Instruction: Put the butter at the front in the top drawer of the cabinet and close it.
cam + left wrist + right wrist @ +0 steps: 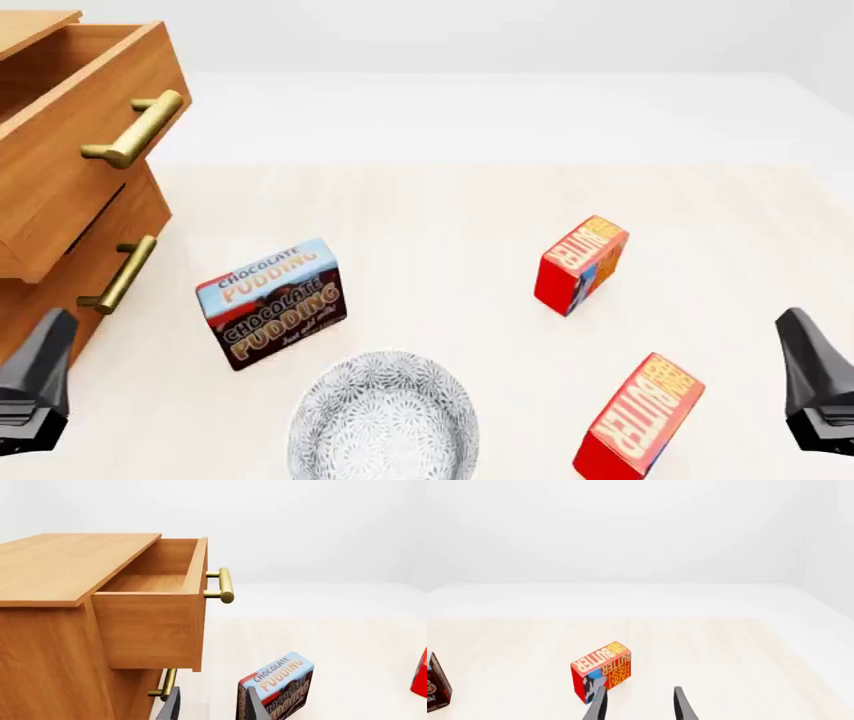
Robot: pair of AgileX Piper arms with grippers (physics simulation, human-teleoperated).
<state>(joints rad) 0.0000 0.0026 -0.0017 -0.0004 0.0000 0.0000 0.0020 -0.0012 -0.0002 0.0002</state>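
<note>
Top drawer of the warm brown wooden cabinet is pulled out, brass bar handle sticking forward. Left wrist view looks into it: only bare wood floor visible. Front view shows just the drawer's corner at far left, with a lower drawer front and its own brass handle beneath.

Two small red butter cartons with orange-yellow lettered faces on the desk. Front one sits near the lower right of the front view, close to the right gripper. Rear one is further out, well apart from the cabinet. Right wrist view shows only one carton, just beyond the fingertips; can't tell from that view which of the two it is. Left wrist view catches only a red sliver at its edge.

Brown-and-blue chocolate pudding box stands between cabinet and cartons; also in left wrist view, just past the left gripper. Grey patterned round plate shows in the front view only.

Both grippers released: fingers spread in each wrist view, nothing between them. Left gripper is low at the front view's left edge, near the cabinet base.

Surface: pale light-wood desk, bare white beyond it. Room: plain white walls.
</note>
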